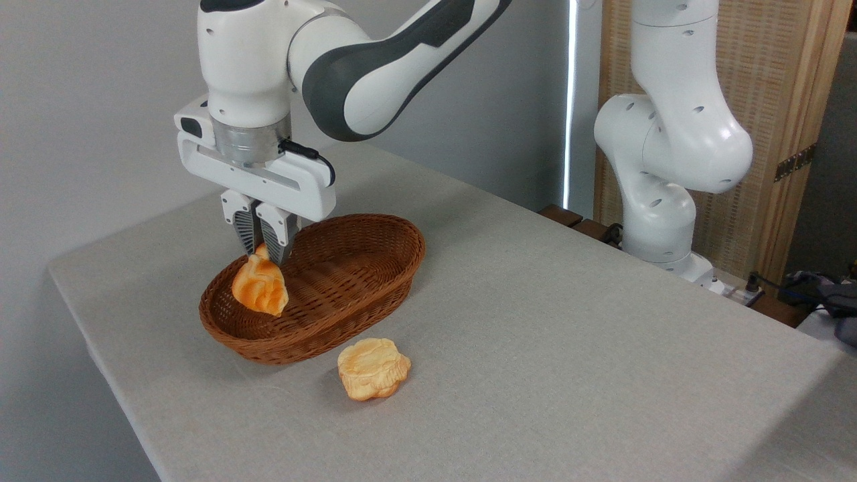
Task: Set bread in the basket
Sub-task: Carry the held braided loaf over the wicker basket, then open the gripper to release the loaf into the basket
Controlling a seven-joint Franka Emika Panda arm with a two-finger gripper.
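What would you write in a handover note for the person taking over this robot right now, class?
Gripper: shut on the top end of the bread, which hangs upright inside the basket, at its left end.
Done: bread picked up and brought over the basket.
Left: open the fingers, let it lie flat, lift the arm clear.
The pale round pastry sits on the table in front of the basket; leave it.

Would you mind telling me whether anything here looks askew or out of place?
Only the bread: it stands on end inside the basket, pinched at its top by the gripper. The round pastry lies on the table beside the basket.
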